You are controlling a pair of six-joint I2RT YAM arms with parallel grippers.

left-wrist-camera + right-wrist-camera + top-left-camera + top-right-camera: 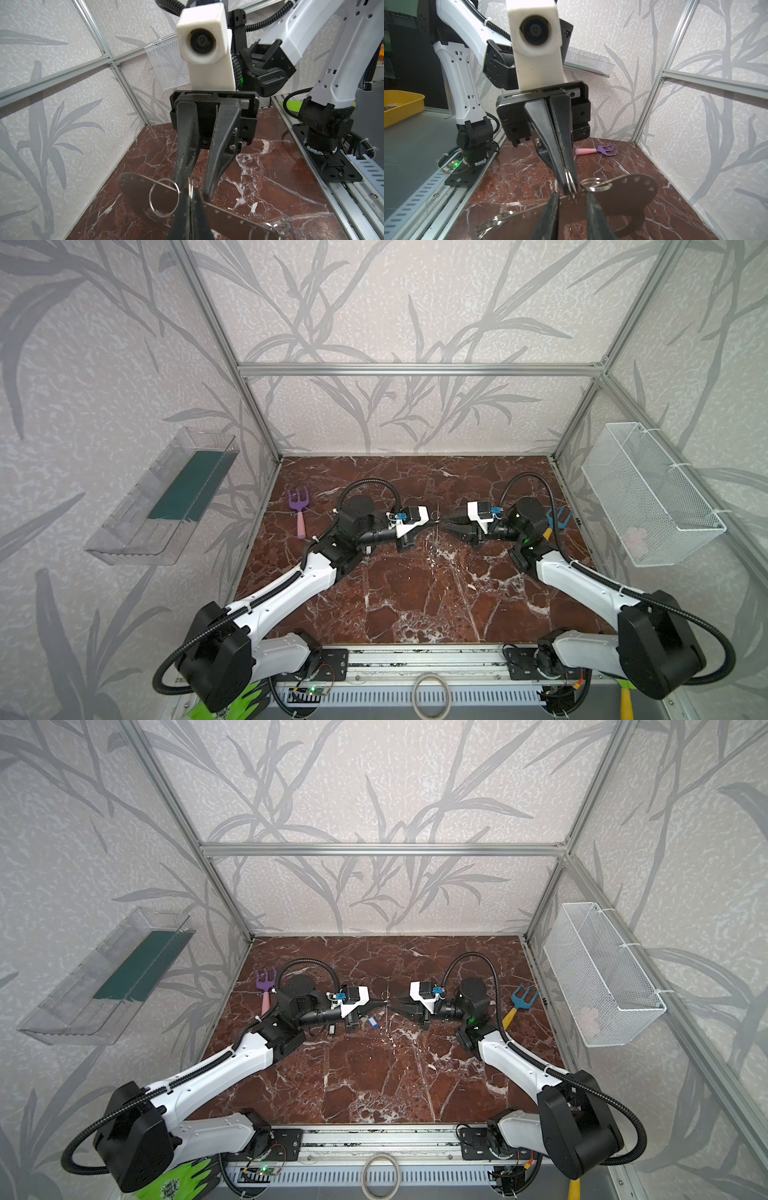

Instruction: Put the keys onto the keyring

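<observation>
The keyring, a flat grey metal plate with small wire loops along its edge, hangs in the air mid-table, edge-on in both top views. My left gripper is shut on one small loop at the plate's edge. My right gripper faces it, open, one finger on each side of that loop, over the plate. In a top view a key with a blue tag lies on the marble under the left gripper. A smaller black-and-white key lies beside it.
A purple toy rake lies at the left wall and a blue one at the right. A mesh basket hangs on the right wall, a clear tray on the left. A pale ring sits on the front rail.
</observation>
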